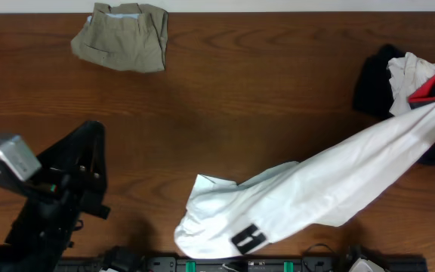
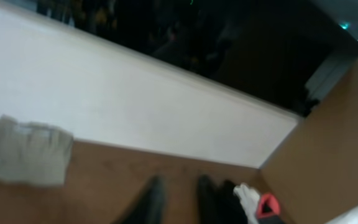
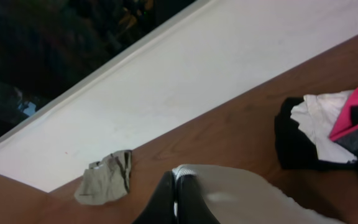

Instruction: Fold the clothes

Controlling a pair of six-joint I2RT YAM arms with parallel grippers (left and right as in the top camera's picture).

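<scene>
White top [image 1: 316, 189] hangs slantwise over the bench [image 1: 240, 98], its long axis running from the front edge up to your right end effector
Your right end effector [image 3: 176, 182] is closed, pinching the top's white cloth; your left end effector [image 2: 179, 186] has its fingers apart, holding nothing. The black mark [image 1: 249, 240] sits at the top's lower end by the front edge, its pale bars too small to read. The heap of black, white and red crowds the right edge, the khaki piece [image 1: 121, 35] the far edge at left; open wood lies between
</scene>
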